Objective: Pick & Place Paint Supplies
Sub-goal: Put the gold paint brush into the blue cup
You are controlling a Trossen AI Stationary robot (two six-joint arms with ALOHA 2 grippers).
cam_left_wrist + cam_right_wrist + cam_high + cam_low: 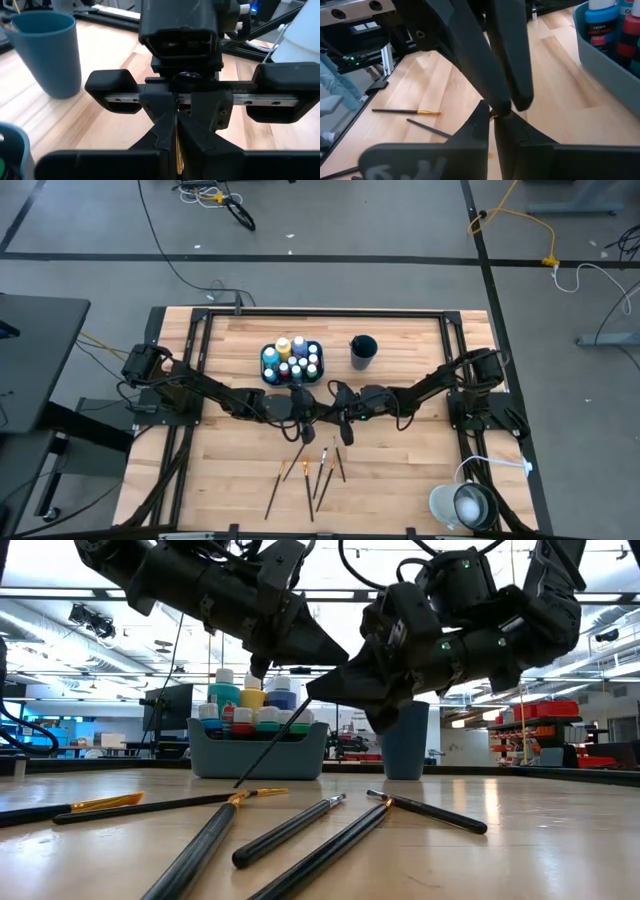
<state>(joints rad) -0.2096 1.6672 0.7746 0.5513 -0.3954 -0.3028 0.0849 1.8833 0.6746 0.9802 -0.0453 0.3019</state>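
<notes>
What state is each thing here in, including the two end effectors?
Held paintbrush: lifted off the table, tilted.
Left end effector: shut on the held paintbrush, mid-table.
Right end effector: shut on the same paintbrush.
Other paintbrushes: lying flat on the table.
Paint bottles: upright, capped, in the tray.
Cup: upright, beside the tray.

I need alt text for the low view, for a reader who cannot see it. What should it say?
Two dark robot arms meet above a wooden table, the left claw and right claw both shut on one thin paintbrush slanting down between them. Six more brushes lie in front; behind stand a teal tray of paint bottles and a blue cup.
</notes>
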